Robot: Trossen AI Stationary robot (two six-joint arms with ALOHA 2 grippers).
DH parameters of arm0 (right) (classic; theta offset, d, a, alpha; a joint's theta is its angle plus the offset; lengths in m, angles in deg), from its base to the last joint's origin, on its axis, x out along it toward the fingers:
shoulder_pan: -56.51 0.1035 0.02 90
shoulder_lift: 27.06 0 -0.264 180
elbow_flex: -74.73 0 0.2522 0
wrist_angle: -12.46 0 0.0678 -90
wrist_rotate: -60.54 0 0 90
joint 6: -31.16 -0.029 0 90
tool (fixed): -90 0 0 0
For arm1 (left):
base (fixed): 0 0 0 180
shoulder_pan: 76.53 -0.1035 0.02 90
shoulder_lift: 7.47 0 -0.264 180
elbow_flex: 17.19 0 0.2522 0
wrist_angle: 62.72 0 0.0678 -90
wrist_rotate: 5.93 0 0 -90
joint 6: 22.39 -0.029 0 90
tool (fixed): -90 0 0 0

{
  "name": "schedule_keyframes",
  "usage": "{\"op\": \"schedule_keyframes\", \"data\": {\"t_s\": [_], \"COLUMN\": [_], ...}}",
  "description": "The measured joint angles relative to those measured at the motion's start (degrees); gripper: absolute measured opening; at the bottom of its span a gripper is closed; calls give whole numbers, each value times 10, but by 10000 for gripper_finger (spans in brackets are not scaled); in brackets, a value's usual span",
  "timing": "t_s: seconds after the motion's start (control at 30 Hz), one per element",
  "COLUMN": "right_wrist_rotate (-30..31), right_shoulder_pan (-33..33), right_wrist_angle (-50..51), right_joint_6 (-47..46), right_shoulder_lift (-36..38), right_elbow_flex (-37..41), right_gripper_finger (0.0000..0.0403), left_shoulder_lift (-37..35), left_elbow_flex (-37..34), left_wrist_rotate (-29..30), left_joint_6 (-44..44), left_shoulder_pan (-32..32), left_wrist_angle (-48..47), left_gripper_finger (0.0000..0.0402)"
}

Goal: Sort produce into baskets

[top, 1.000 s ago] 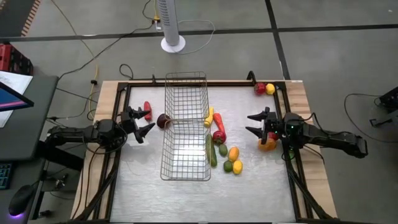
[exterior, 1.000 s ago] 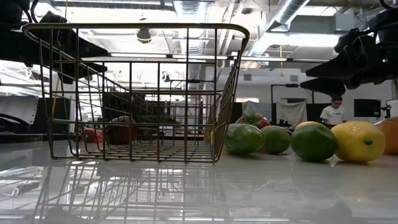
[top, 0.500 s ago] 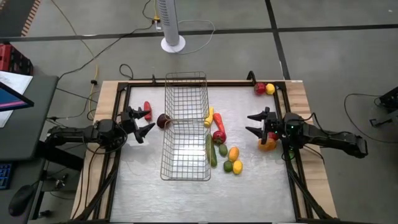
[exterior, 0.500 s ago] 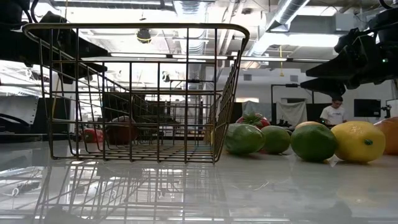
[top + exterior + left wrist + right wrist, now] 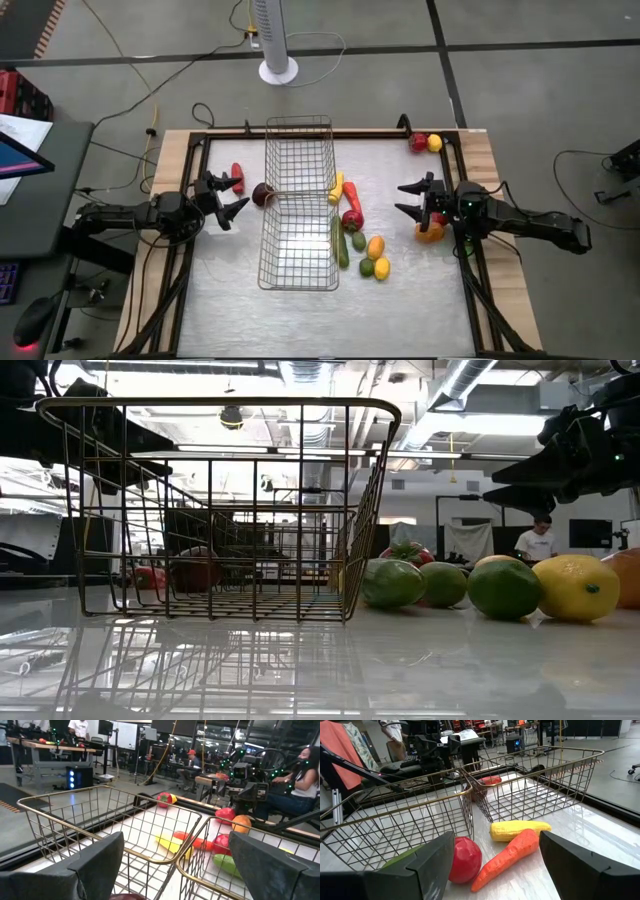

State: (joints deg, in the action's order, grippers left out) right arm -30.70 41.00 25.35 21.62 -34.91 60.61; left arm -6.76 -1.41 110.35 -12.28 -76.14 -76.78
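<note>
Two wire baskets sit end to end down the middle of the table [image 5: 230, 290]: far basket [image 5: 298, 150], near basket [image 5: 298, 245]. Neither holds any produce.

Left gripper [image 5: 232, 197] hovers left of the baskets, fingers spread wide, nothing held. Just beyond its tips, a dark purple round piece [image 5: 264, 193] lies against the baskets' left side, where the two meet. A red chilli [image 5: 237, 176] lies by the gripper, on its far side.

Right gripper [image 5: 408, 199] hovers right of the baskets, fingers wide apart, nothing between them. An orange fruit [image 5: 429, 232] lies on the table beside that arm's wrist.

Most produce lies between the baskets and the right gripper: a yellow long piece [image 5: 337, 188] touching the basket wall, a carrot [image 5: 351, 195] beside it, a red round piece [image 5: 352, 218], a cucumber [image 5: 341, 243] along the near basket, a green piece [image 5: 358, 241], an orange piece [image 5: 375, 247], a green round one [image 5: 367, 267] and a yellow one [image 5: 381, 268].

At the table's far right corner, a red fruit [image 5: 418, 143] and a yellow fruit [image 5: 434, 143] touch.
</note>
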Motion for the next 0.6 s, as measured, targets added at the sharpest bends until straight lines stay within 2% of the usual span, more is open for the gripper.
{"op": "schedule_keyframes", "data": {"t_s": [0.17,0.3,0.43,0.6], "right_wrist_rotate": [0,16,16,17], "right_shoulder_pan": [0,0,0,0], "right_wrist_angle": [0,-10,-55,-116], "right_joint_6": [2,37,18,-1], "right_shoulder_lift": [0,0,0,0], "right_elbow_flex": [0,0,0,0], "right_gripper_finger": [317,317,317,317], "left_shoulder_lift": [0,0,0,0], "left_elbow_flex": [0,0,0,0], "left_wrist_rotate": [0,0,0,-6], "left_joint_6": [0,5,16,95], "left_shoulder_pan": [0,0,0,0], "left_wrist_angle": [0,0,1,10], "left_gripper_finger": [345,345,345,345]}}
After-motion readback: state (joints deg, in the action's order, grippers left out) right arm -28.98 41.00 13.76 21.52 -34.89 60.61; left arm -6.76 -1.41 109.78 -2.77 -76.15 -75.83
